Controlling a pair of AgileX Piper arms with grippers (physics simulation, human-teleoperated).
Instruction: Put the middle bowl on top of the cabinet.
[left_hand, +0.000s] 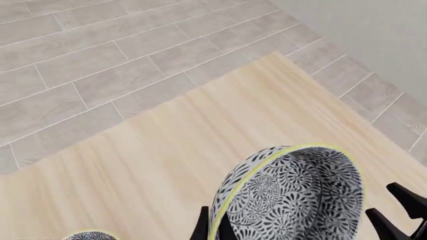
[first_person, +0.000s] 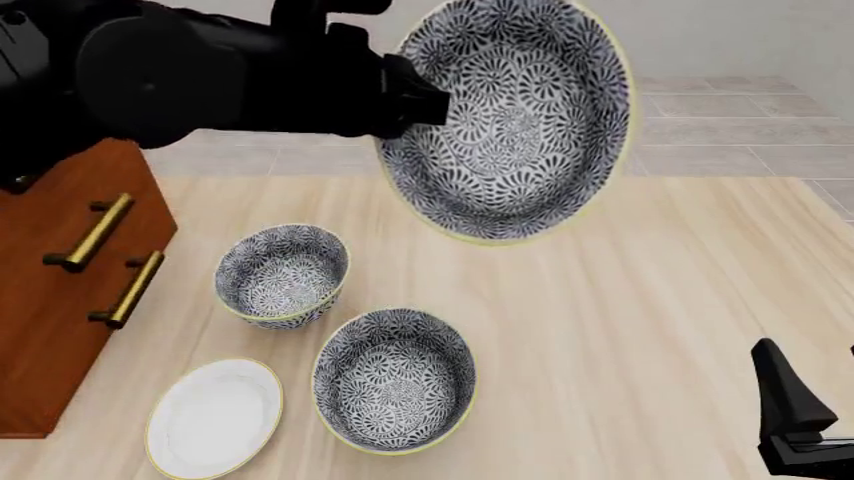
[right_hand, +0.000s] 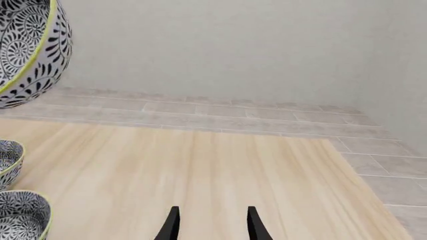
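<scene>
Middle bowl (first_person: 514, 115) deep, floral, tilted | left claw (left_hand: 212, 231) pinches rim | right claw (right_hand: 210, 222) parted

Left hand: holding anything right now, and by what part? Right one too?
The left hand holds the middle bowl by its rim, one finger on each side of the wall, lifted and tipped on edge. The right hand holds nothing.

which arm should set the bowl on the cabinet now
Left. Its gripper already holds the middle bowl by the rim, lifted above the table, and the cabinet stands on its side. The right gripper is empty, far across.
</scene>
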